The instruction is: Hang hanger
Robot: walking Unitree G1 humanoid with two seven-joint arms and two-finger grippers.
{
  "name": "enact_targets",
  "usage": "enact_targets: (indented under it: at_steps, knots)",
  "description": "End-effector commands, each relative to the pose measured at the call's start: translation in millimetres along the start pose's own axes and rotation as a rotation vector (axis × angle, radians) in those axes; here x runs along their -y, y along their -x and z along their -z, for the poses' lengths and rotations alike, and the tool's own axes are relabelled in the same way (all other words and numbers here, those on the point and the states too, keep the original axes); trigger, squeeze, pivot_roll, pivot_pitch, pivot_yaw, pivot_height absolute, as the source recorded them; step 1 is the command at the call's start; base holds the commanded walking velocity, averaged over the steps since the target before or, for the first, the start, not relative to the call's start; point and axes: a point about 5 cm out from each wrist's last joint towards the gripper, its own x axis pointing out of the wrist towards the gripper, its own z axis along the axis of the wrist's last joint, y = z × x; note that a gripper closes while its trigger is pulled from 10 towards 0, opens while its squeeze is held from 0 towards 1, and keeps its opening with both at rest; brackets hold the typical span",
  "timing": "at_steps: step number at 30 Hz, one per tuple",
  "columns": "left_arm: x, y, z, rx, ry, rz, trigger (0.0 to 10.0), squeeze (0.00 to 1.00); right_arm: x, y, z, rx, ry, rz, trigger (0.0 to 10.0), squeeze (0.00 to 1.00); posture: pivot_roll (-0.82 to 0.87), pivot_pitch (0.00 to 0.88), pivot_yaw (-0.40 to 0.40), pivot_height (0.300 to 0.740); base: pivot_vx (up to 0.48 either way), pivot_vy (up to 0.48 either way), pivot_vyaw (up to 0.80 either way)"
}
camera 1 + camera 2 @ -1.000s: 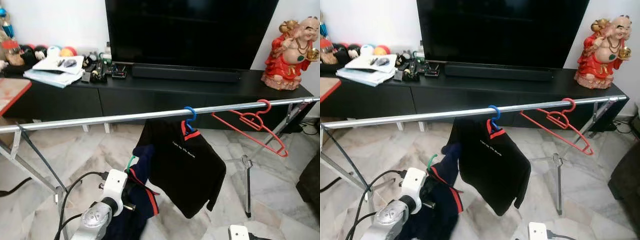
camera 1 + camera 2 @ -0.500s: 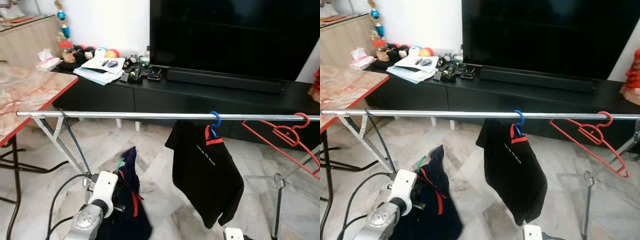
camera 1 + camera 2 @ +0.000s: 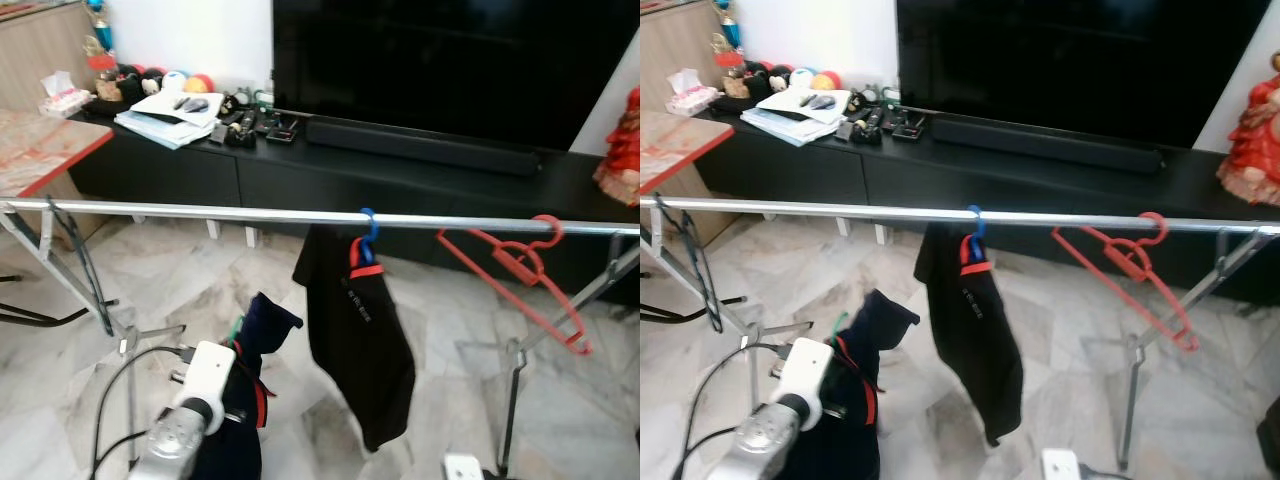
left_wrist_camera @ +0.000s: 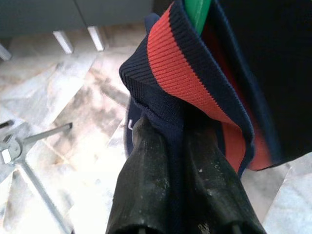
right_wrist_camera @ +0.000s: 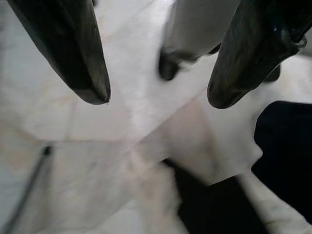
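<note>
Marble floor (image 3: 90,270), rail (image 3: 200,214) across. Left gripper (image 4: 178,131) clamped on navy shirt (image 3: 255,330) with green hanger (image 4: 197,12); right gripper (image 5: 156,97) spread wide.

The black shirt (image 3: 355,330) that hangs from the blue hanger (image 3: 366,232) on the metal rail (image 3: 200,213) has a small line of white writing on its chest. The letters are too tiny to read.
</note>
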Motion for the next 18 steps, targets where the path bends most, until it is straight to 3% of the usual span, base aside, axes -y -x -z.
enact_targets:
  at_steps: [1,8,12,18]
  knots:
    - [-16.2,3.7,0,-0.011,-0.051,-0.087,10.0,0.00,-8.7,-0.5,4,-0.011,-0.004,-0.022,10.0,0.00,0.04,0.056,-0.055,0.740,0.000,0.000,0.00]
    - [-38.4,14.4,-3,-0.003,-0.099,-0.240,10.0,0.00,-13.1,-0.1,8,-0.017,0.003,-0.034,10.0,0.00,0.05,0.059,-0.059,0.740,0.000,0.000,0.00]
    - [-40.8,17.0,-8,0.034,-0.081,-0.274,10.0,0.00,5.6,2.1,4,0.000,0.029,-0.012,10.0,0.00,0.06,0.056,-0.068,0.740,0.000,0.000,0.00]
    - [-34.2,16.4,-12,0.063,-0.033,-0.243,10.0,0.00,29.4,6.3,0,0.018,0.022,0.008,10.0,0.00,0.05,0.050,-0.066,0.740,0.000,0.000,0.68]
